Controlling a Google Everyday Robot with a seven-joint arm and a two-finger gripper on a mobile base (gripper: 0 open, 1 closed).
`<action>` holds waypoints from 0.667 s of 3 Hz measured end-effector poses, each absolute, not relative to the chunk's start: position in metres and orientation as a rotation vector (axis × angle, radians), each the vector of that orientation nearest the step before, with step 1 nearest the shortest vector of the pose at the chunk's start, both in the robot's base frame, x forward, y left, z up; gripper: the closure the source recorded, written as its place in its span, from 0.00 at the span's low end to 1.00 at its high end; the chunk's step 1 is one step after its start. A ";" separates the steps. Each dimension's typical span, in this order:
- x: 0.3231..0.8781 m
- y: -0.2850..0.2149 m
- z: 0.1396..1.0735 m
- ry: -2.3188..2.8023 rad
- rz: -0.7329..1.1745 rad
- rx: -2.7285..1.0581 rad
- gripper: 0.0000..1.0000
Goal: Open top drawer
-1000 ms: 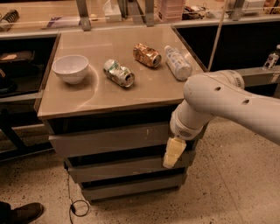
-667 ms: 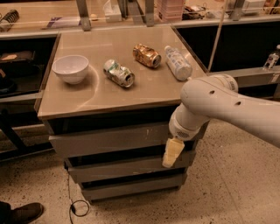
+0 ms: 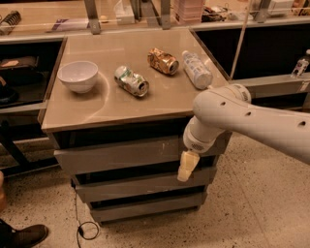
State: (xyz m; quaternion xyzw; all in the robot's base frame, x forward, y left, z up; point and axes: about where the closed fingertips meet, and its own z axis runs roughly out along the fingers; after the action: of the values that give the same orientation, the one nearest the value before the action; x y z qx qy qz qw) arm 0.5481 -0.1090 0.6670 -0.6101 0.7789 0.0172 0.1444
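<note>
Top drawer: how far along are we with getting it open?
Done: the approach. The gripper sits at the right end of the top drawer, by the lower edge of its front panel. In hand: getting purchase there; whether it touches the panel I cannot tell. Left: the whole pull. None of the drawer's interior shows, so it looks shut.

floor [image 3: 252, 208]: pale speckled terrazzo, warm indoor light. a drawer cabinet with a flat tan surface [image 3: 164, 99] stands at centre. rear: a long bench [image 3: 58, 22] with upright metal posts [image 3: 91, 14] runs across the full width. left: dark open shelving [image 3: 19, 77]. right: a dark recess [image 3: 261, 48] under the bench. a thin black cable [image 3: 83, 226] loops on the floor at lower left. the end effector [image 3: 186, 166] hangs below the front right edge of the surface.
</note>
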 end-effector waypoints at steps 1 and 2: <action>0.552 -0.106 0.657 2.242 0.055 -1.778 0.00; 0.551 -0.102 0.650 2.240 0.072 -1.789 0.00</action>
State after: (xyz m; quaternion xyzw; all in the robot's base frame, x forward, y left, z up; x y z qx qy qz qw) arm 0.5506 -0.1025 0.6498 -0.6181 0.7738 0.0250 0.1363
